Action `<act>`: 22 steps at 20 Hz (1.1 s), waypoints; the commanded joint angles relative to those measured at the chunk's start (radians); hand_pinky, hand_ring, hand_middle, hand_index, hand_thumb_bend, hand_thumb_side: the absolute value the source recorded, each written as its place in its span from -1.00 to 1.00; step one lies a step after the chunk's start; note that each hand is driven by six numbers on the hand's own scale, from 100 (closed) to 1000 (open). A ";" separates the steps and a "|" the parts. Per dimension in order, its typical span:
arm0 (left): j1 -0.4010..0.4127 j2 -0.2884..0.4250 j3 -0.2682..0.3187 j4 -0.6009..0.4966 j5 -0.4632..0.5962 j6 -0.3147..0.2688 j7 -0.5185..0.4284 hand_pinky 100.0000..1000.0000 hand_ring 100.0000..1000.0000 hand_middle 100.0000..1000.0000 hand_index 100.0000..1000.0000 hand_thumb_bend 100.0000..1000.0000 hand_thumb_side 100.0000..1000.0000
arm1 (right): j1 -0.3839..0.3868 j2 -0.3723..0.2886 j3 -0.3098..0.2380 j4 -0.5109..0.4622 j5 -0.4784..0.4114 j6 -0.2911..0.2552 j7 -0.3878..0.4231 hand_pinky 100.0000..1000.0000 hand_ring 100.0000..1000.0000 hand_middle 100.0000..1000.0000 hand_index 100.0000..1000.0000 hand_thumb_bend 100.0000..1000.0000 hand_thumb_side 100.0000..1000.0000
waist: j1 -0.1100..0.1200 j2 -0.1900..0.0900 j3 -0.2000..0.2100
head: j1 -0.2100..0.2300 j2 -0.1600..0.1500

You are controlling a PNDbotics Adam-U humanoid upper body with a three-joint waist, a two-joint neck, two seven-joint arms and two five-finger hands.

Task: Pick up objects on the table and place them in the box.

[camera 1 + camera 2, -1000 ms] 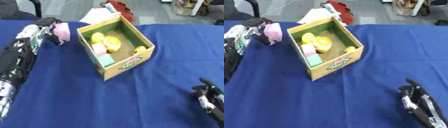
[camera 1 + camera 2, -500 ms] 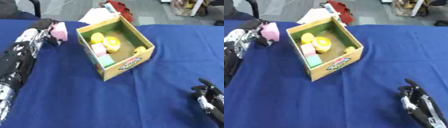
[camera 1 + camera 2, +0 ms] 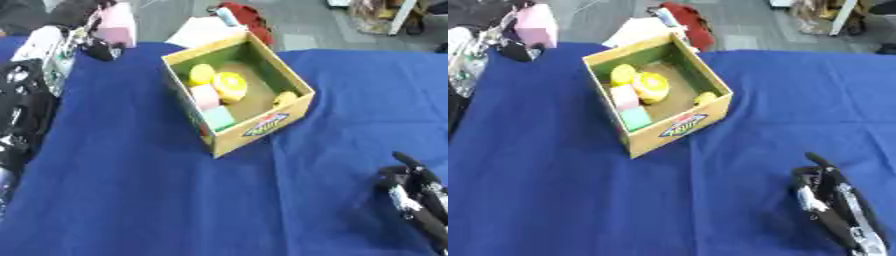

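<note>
The robot's left hand (image 3: 77, 36) is raised at the far left corner of the blue cloth-covered table (image 3: 131, 200), its fingers curled round a pale pink block (image 3: 116, 23) that it carries clear of the cloth, seemingly so the block can pass above the wall of the open yellow cardboard box (image 3: 262, 122) rather than strike it. The box sits askew near the middle of the table, its green-lined inside already holding a yellow round piece (image 3: 230, 85), a smaller yellow item (image 3: 201, 74), a pink cube (image 3: 206, 95), a light green cube (image 3: 219, 118) and a small yellow thing by the right wall (image 3: 284, 99). The block is well apart from the box, up and to its left. The bare brown floor at the box's far right corner looks like the freest room for it. The right hand (image 3: 824, 192) rests near the lower right corner, fingers relaxed and holding nothing, well clear of the path. The box's left wall is the edge to mind.
</note>
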 commanded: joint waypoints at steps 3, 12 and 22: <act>-0.042 -0.035 -0.117 -0.164 0.073 -0.095 -0.100 0.42 0.03 0.04 0.38 -0.68 -0.87 | 0.002 -0.011 0.004 -0.004 0.007 -0.004 0.012 0.23 0.13 0.25 0.83 -1.00 -0.22 | 0.007 -0.047 -0.003 | -0.013 0.008; -0.049 -0.189 -0.281 -0.166 0.107 -0.219 -0.263 0.46 0.18 0.19 0.49 -0.60 -0.82 | 0.004 -0.004 0.008 -0.002 0.007 -0.004 0.021 0.23 0.13 0.25 0.83 -1.00 -0.21 | 0.007 -0.052 -0.033 | -0.005 0.010; -0.026 -0.186 -0.310 -0.162 0.038 -0.267 -0.420 0.65 0.59 0.67 0.83 0.08 -0.13 | 0.003 -0.003 0.006 -0.004 0.007 -0.001 0.022 0.24 0.13 0.25 0.83 -1.00 -0.19 | 0.012 -0.047 -0.033 | -0.003 0.003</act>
